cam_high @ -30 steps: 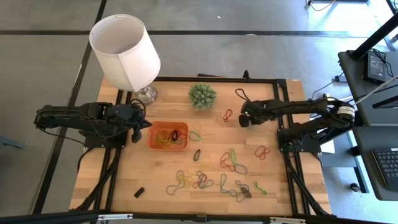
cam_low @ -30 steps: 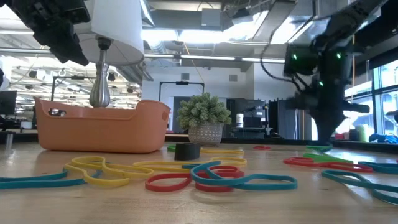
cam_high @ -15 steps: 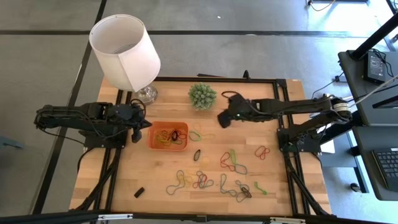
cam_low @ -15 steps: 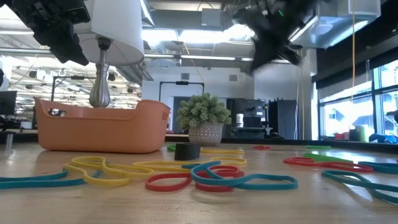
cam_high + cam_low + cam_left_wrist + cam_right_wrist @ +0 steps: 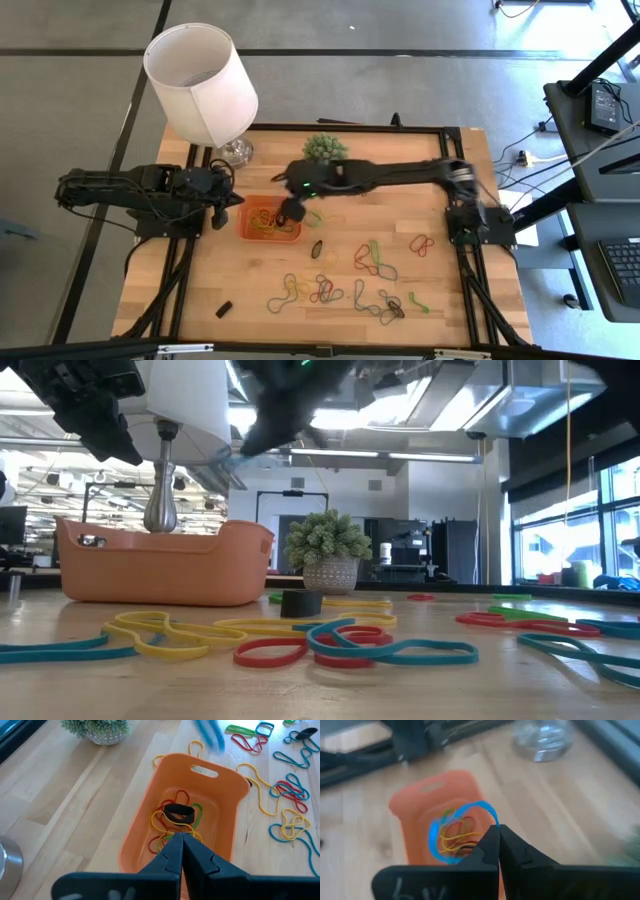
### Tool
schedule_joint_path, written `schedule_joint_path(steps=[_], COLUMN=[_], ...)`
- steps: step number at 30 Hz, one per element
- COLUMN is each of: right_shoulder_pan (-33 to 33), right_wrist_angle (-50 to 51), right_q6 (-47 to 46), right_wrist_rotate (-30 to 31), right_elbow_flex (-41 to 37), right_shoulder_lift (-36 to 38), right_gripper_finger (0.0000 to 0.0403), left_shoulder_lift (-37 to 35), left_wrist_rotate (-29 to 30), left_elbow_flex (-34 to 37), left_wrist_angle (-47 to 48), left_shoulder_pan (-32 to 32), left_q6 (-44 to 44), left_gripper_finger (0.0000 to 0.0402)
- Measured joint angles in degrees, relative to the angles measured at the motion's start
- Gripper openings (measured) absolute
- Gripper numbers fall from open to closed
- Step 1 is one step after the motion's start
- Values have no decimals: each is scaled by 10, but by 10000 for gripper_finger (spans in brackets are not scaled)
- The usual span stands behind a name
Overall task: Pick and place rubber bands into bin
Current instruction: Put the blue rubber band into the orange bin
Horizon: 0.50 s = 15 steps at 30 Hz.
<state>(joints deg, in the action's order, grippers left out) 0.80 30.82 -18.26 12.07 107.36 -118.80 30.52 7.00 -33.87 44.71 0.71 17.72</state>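
One blue rubber band [image 5: 462,832] dangles from the right gripper [image 5: 496,836], seemingly over the bin [image 5: 415,802].

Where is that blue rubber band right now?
The blue rubber band hangs pinched in the right gripper, just above the orange bin, left of centre on the table.

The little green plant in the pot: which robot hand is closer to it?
The right. The right gripper hangs over the orange bin, just in front of the plant. The left gripper waits on the bin's other side, farther away.

Two matte black jointed arms [image 5: 400,176], black cabling (a green light glows on one).
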Motion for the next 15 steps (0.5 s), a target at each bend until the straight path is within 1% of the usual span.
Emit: schedule_joint_path(steps=[4, 8, 11, 15], right_shoulder_pan=[0, -3, -6, -11], right_wrist_angle=[46, 86, 106, 126], right_q6=[20, 32, 38, 37], right_wrist_rotate=[-41, -52, -75, -92], right_elbow_flex=[87, 141, 165, 170], right_shoulder_lift=[-89, -154, -185, -202], right_gripper_finger=[0, 0, 0, 0], left_shoulder_lift=[0, 0, 0, 0], left_wrist_rotate=[0, 0, 0, -1], left_elbow_flex=[0, 0, 0, 0], left_wrist_angle=[0, 0, 0, 0], left_shoulder_pan=[0, 0, 0, 0], left_q6=[0, 0, 0, -3], left_gripper_finger=[3, 1, 1, 3])
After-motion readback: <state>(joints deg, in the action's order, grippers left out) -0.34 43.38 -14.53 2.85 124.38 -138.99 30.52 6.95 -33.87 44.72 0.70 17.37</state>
